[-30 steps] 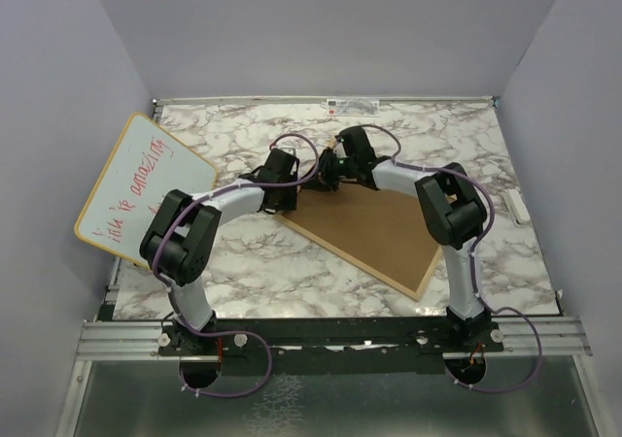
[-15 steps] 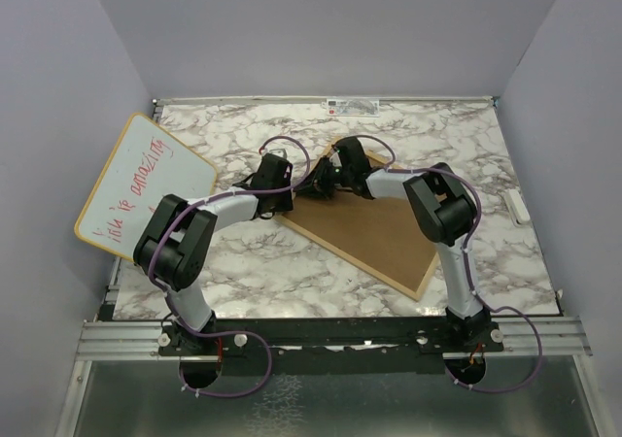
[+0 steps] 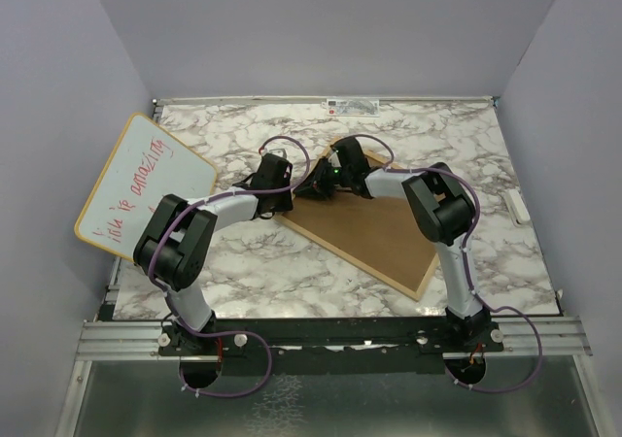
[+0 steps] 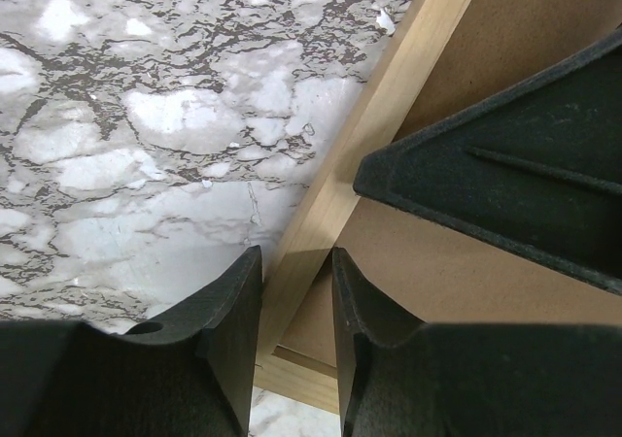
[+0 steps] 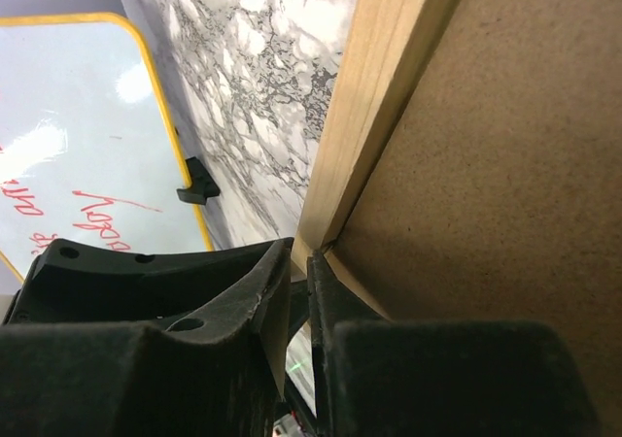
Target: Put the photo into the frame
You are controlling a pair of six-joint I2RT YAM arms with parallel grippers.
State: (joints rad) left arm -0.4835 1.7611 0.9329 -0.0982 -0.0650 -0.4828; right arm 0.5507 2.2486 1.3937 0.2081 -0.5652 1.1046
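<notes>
The frame [image 3: 408, 284] lies face down on the marble table, light wood rim around a brown backing board [image 3: 374, 228]. The photo is hidden. Both grippers meet at the frame's upper-left rail. My left gripper [image 3: 289, 196] straddles that wooden rail [image 4: 389, 97]; in the left wrist view its jaws [image 4: 296, 262] press on both sides of it, and a black finger [image 4: 505, 165] of the other gripper lies over the board. My right gripper [image 3: 312, 186] is at the same rail's inner edge near its corner, jaws [image 5: 299, 262] almost together.
A whiteboard [image 3: 146, 189] with yellow rim and red handwriting leans off the table's left side, also visible as the whiteboard [image 5: 78, 136] in the right wrist view. A small white piece [image 3: 515, 207] lies at the right edge. Grey walls enclose the table.
The right gripper came down at the frame's upper-left rail while the left barely moved, and their jaws narrowed. In the last half second almost nothing moved.
</notes>
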